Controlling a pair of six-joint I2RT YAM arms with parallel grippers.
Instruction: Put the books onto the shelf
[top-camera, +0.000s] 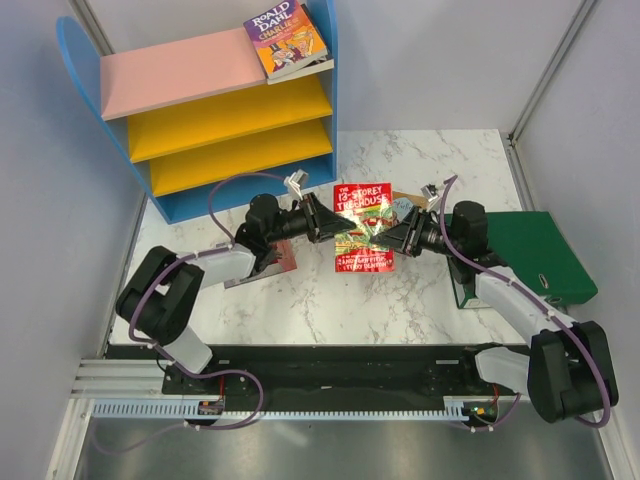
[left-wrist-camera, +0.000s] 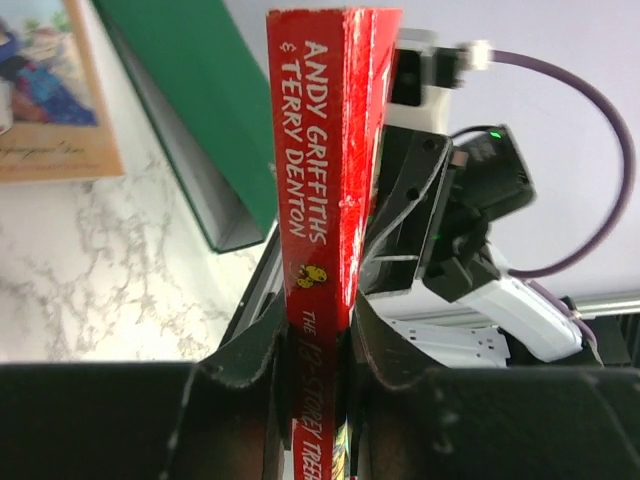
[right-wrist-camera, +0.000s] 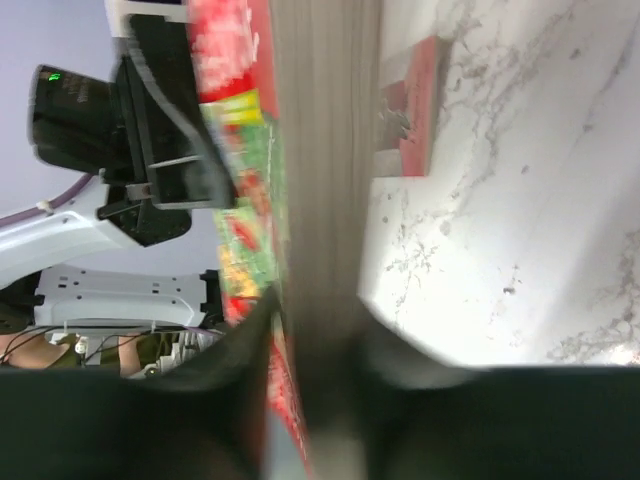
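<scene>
**Item 1: red book** (top-camera: 362, 228). Paperback. Cover reads "THE 13-STOREY TREEHOUSE". The spine, seen in the L wrist view, reads "ANDY GRIFFITHS & TERRY DENTON" in white caps, and the title below it is part-hidden by the fingers. Loc.: over table ctr, cover up, between the two grippers and well apart from the shelf.

**Item 2: L gripper** (left-wrist-camera: 318, 340). Jaws pinch the spine edge of the red book, w/ one finger (left-wrist-camera: 250, 370) on each cover.

**Item 3: R gripper** (right-wrist-camera: 315, 350). Sits at the opposite, page-edge side of the red book. Fingers straddle the fore-edge, one per side. The wrist view is blurred, so I can't tell whether the pads press the covers or stand just off them.

**Item 4: shelf** (top-camera: 170, 70). Back-left of the table. Blue side panels and base, pink top board, two yellow boards under it.

**Item 5: Roald Dahl book** (top-camera: 285, 38). Purple-orange cover w/ "ROALD DAHL" and "CHARLIE" legible. Lies cover up and skewed at the right end of the pink top board.

**Item 6: pink-red book** (top-camera: 280, 260). Flat on the marble table (top-camera: 300, 300), part-covered by the L arm, left of the red book.

**Item 7: tan book** (left-wrist-camera: 45, 90). Flat on the table just beside the green binder. Cover text too small to read.

**Item 8: green binder** (top-camera: 535, 255). Large and plain, on the table's right side, part-covered by the R arm.
</scene>
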